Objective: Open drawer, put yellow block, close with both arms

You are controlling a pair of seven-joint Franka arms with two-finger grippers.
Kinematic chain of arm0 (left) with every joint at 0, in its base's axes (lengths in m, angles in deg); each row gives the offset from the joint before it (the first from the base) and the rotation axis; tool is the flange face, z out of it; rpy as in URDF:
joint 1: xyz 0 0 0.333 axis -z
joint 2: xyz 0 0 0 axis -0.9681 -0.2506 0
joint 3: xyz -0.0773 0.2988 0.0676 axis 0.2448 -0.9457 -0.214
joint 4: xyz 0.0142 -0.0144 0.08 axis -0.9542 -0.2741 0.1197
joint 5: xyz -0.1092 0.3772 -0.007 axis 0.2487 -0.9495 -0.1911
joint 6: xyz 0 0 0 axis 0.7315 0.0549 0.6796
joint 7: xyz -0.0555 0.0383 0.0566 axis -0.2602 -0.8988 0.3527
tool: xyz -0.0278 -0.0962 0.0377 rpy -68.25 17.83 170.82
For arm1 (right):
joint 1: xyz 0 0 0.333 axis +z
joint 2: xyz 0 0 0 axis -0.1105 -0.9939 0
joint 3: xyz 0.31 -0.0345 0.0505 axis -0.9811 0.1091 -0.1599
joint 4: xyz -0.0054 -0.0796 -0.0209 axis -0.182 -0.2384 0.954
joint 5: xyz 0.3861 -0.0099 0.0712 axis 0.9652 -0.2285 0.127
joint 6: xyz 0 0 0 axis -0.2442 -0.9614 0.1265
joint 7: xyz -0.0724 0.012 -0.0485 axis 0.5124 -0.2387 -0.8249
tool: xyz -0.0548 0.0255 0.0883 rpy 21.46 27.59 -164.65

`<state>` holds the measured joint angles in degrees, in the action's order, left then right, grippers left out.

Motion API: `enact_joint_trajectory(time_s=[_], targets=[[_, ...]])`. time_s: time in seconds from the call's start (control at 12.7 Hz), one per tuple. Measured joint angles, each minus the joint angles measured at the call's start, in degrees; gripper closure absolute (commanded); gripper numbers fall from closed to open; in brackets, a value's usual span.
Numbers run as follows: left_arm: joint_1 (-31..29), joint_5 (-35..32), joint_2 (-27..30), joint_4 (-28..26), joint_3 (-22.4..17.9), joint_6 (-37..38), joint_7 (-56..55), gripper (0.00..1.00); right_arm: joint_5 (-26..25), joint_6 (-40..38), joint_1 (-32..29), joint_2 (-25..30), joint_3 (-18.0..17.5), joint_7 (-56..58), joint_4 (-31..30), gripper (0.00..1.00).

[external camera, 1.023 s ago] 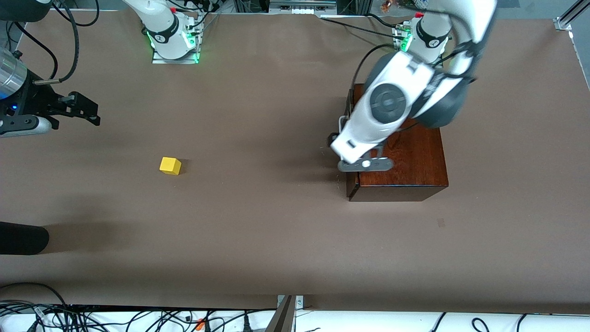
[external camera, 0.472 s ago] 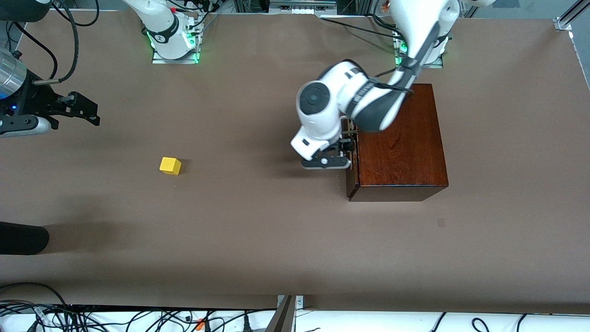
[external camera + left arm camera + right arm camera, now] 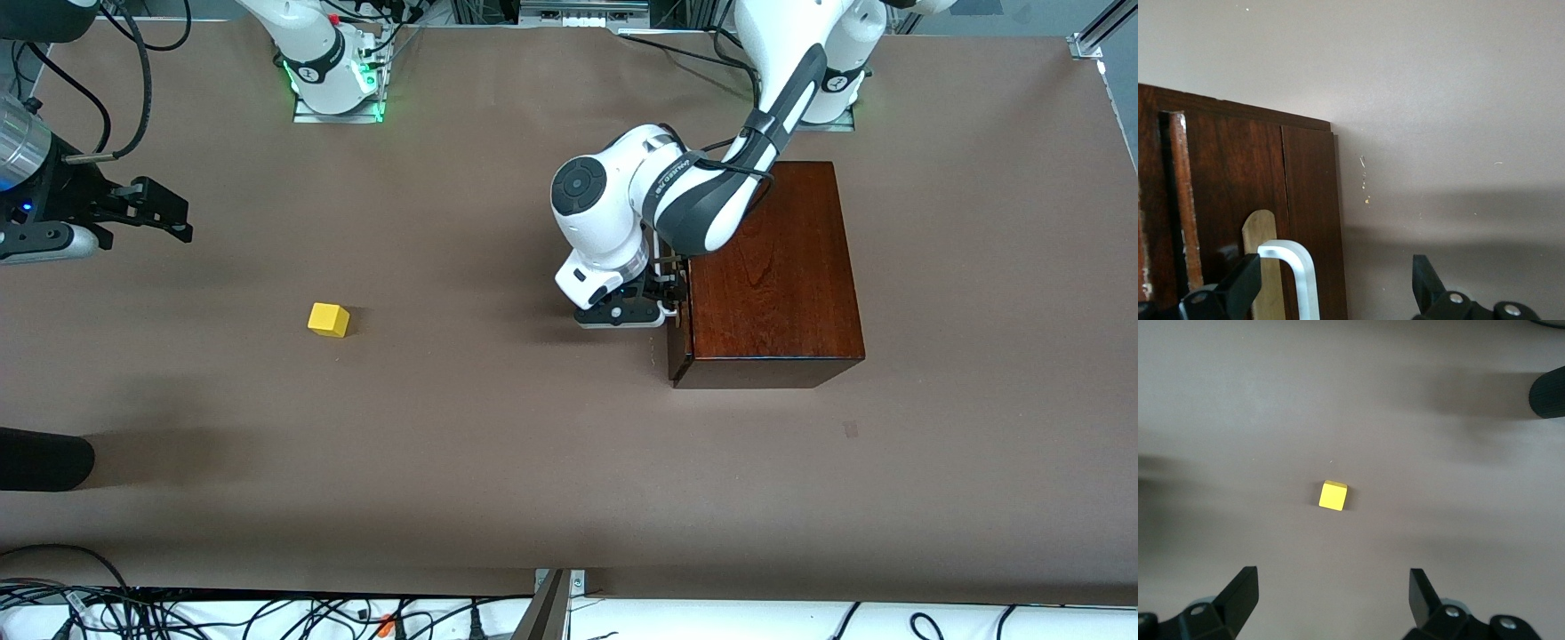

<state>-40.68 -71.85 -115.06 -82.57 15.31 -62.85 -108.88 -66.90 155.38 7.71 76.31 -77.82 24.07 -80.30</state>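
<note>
The drawer [image 3: 680,307] sits shut in the reddish-brown wooden box [image 3: 773,267] at the left arm's end of the table [image 3: 498,462], its dark front facing the right arm's end; the box's long axis runs toward the front camera. The white bar handle [image 3: 1295,277] lies between the left gripper's [image 3: 1331,297] spread fingers. No legible writing. The yellow block [image 3: 328,319] rests well apart, a small cube. The right gripper [image 3: 1331,603] waits above it, fingers spread.
</note>
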Motion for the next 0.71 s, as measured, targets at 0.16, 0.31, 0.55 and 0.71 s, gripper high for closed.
enact_joint_trajectory(time_s=[0.16, 0.31, 0.55, 0.71], targets=[[0.05, -0.03, -0.23, -0.29, 0.01, 0.98, 0.00, 0.00, 0.00, 0.00, 0.00, 0.00, 0.00, 0.00, 0.00, 0.00], [0.08, -0.03, -0.28, -0.37, 0.14, 1.82, 0.00, 0.00, 0.00, 0.00, 0.00, 0.00, 0.00, 0.00, 0.00, 0.00], [0.15, 0.24, -0.31, -0.46, 0.23, 2.07, 0.00, 0.00, 0.00, 0.00, 0.00, 0.00, 0.00, 0.00, 0.00, 0.00], [0.26, 0.98, -0.40, -0.60, 0.34, 2.25, 0.00, 0.00, 0.00, 0.01, 0.00, 0.00, 0.00, 0.00, 0.00, 0.00]])
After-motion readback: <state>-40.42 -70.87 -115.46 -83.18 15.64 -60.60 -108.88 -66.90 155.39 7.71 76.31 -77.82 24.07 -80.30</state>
